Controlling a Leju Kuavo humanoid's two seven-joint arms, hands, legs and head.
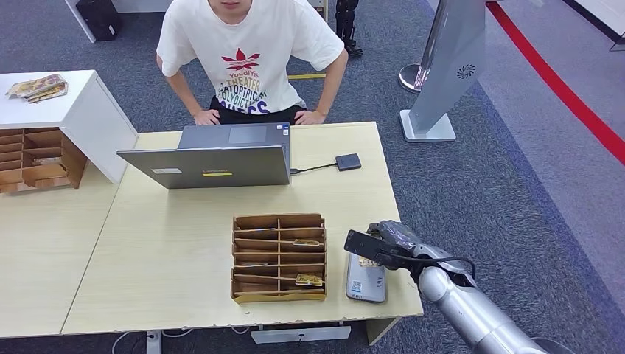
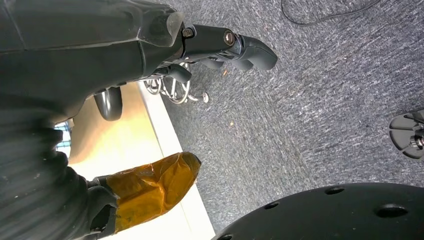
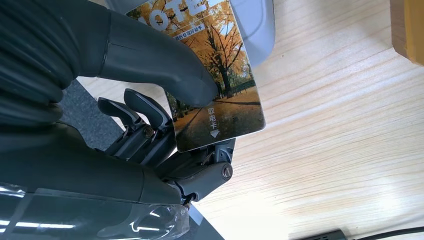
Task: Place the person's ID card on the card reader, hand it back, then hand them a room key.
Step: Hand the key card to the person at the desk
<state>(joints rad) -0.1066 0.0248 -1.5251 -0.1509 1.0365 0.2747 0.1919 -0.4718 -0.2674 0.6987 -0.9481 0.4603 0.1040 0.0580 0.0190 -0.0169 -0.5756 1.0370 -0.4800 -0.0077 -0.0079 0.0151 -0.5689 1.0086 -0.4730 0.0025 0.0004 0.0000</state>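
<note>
Right wrist view — autumn-tree card point(image 3: 220, 85) under thumb point(image 3: 170, 70)

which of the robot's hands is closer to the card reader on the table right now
Right. The right hand holds a card directly over the card reader; the left hand hangs beside the table edge, above the carpet.

Your left hand point(image 2: 150, 65) hangs beside the pale table edge point(image 2: 165, 145), its dark fingers point(image 2: 250, 50) reaching out over grey carpet point(image 2: 310, 110) with nothing in them. You can see amber tape point(image 2: 150, 187) wrapped round the thick thumb. A black cable point(image 2: 325, 15) lies looped on the carpet, well apart from the hand.
</note>
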